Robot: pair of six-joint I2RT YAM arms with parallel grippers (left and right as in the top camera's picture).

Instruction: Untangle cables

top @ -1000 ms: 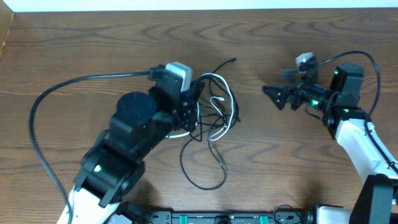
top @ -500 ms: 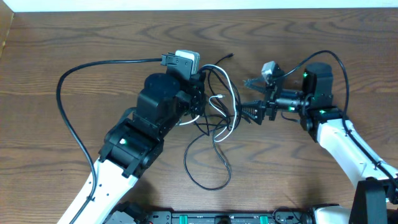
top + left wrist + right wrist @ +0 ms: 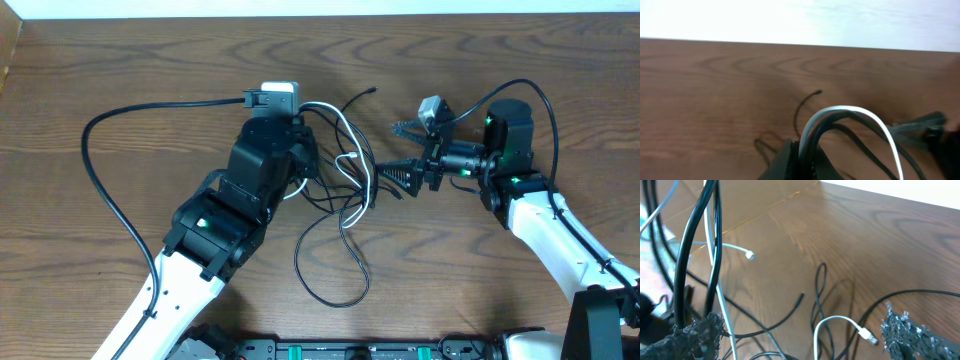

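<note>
**My right hand came in close to the knot**

My left gripper was squeezed shut on the cables, a white cord and some black ones. It held part of the bunch up off the table. A second before, my right gripper was far off to the side. Now it had slid in just beside the tangle, with its two fingers wide apart and holding nothing. I think it was ready to grab one cord and pull it free.
</note>
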